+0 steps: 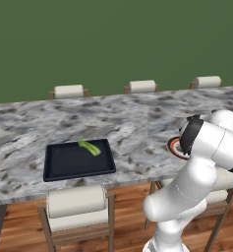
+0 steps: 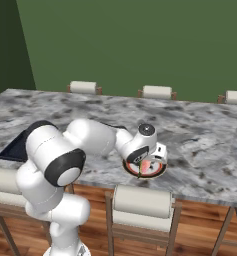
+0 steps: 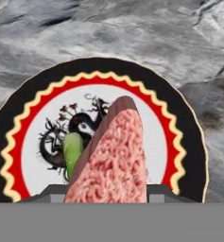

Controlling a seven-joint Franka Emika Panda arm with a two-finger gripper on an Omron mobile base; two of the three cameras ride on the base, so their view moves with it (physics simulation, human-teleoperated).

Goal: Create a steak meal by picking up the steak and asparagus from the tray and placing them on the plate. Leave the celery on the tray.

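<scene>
Gripper (image 2: 148, 165) of mine is hanging right over the plate (image 2: 128, 169) at the near counter edge, w/ the steak (image 3: 114, 163) sitting betw. my fingertips; can't tell if I'm clamping it or just straddling it. Going left to right in hand view: plate's dark rim, then the asparagus (image 3: 73, 150) lying on the white centre just left of the steak, touching it, then the steak running straight ahead of my fingers. Well off to my left, the tray (image 1: 64, 165) is holding the celery (image 1: 89, 147) near its far edge. Counter (image 1: 128, 123) is grey marble.
</scene>
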